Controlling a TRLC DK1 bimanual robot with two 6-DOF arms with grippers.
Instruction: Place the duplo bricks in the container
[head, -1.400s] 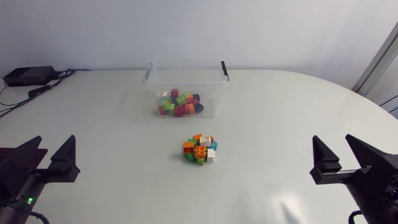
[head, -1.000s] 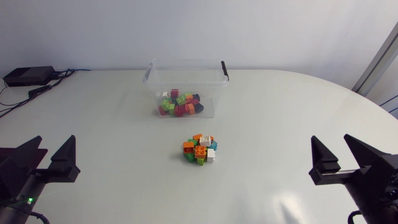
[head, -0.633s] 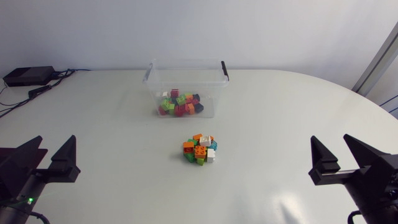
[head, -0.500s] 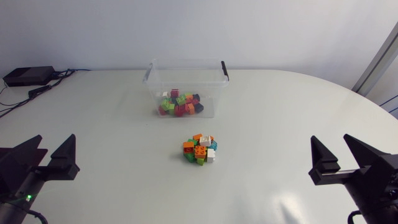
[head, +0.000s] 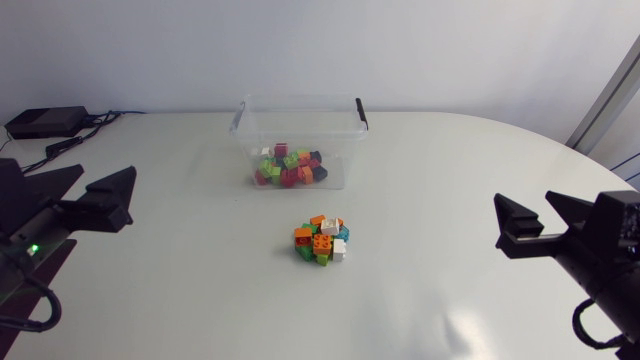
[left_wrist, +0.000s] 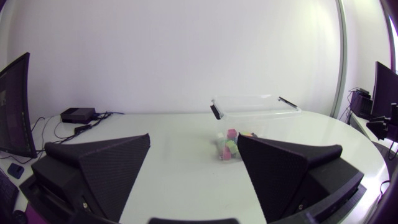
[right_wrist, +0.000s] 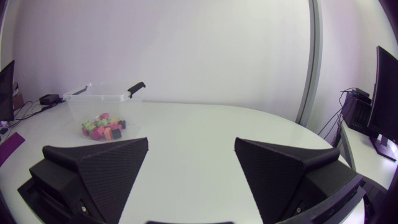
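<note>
Table (head: 450, 170) open around brick pile (head: 322, 240); container (head: 298, 140) behind; left fingers (head: 110, 196), right fingers (head: 518, 226) spread at edges.

Over the desk (head: 450, 170), room to pass runs ahead of the left fingers (head: 110, 195) and right fingers (head: 518, 228) to the pile (head: 322, 240); the bin (head: 298, 140) stands beyond.

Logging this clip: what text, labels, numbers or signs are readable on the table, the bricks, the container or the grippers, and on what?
None can be read.
container: no label or print shows on its clear walls.
pile of duplo bricks and bricks in the container: too small to tell any marks.
left gripper and right gripper: plain black, no writing visible.
</note>
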